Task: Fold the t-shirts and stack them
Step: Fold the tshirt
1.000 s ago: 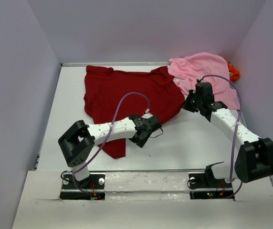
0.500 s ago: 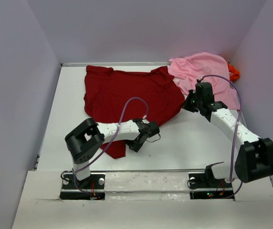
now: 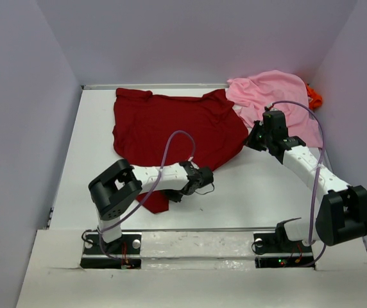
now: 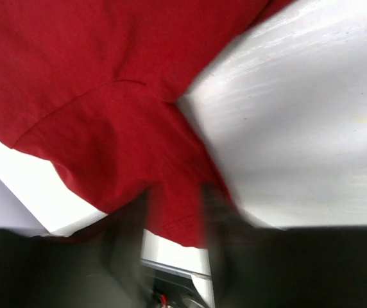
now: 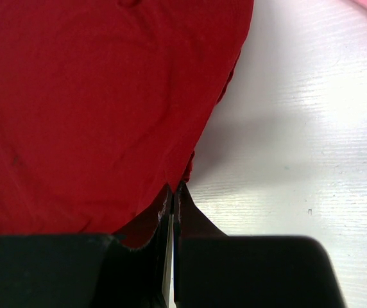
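White tabletop [image 3: 260,192] w/ pale walls [image 3: 17,96] round three sides. L gripper [image 3: 174,194] is low by the near sleeve [image 4: 126,160] of the dark red t-shirt [image 3: 170,125]. The wrist view is blurred, but its jaws stand part-way apart w/ the sleeve hem between them, not clamped as far as I can see. R gripper [image 3: 253,140] is squeezed tight, fingertips meeting on the shirt's right-hand edge, prob. w/ a pinch of cloth in them. That shirt lies spread, a bit rumpled, over the far-left and middle of the table. The pink t-shirt [image 3: 273,93] is heaped in the far-right corner, touching the red one, and the orange t-shirt [image 3: 314,99] peeks out behind it against the wall. I'd say this cloth is light, limp and thin. It'll sag, drag and bunch rather than hold shape, and a shallow pinch could slip off. Best taken at hems, sleeve ends or corners, both sides lifted evenly.
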You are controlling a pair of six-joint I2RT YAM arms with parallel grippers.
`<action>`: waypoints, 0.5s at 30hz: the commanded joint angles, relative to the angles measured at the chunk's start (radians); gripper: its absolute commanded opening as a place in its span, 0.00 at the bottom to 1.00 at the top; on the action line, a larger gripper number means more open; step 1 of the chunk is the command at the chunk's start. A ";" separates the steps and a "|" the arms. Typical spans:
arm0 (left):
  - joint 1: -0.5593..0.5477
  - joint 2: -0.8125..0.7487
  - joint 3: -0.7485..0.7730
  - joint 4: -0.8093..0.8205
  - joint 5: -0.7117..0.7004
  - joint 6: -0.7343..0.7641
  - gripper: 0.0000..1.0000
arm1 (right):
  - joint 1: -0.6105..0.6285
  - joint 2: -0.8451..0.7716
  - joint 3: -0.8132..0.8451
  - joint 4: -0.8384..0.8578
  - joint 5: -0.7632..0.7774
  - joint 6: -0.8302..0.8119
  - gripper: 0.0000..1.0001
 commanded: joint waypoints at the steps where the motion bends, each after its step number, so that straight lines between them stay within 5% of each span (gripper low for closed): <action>1: -0.020 -0.010 -0.022 -0.027 0.012 -0.023 0.31 | 0.003 -0.008 0.018 0.054 -0.001 0.006 0.00; 3: -0.022 -0.013 -0.022 -0.030 0.000 -0.031 0.00 | 0.003 -0.011 0.017 0.056 0.002 0.006 0.00; 4: -0.022 -0.013 -0.021 -0.033 -0.005 -0.032 0.00 | 0.003 -0.015 0.017 0.056 0.005 0.006 0.00; 11: -0.045 -0.013 0.005 -0.021 0.051 -0.017 0.37 | 0.003 -0.025 0.021 0.054 0.005 0.004 0.00; 15: -0.094 0.021 0.010 -0.024 0.107 -0.008 0.47 | 0.003 -0.026 0.018 0.054 0.008 0.004 0.00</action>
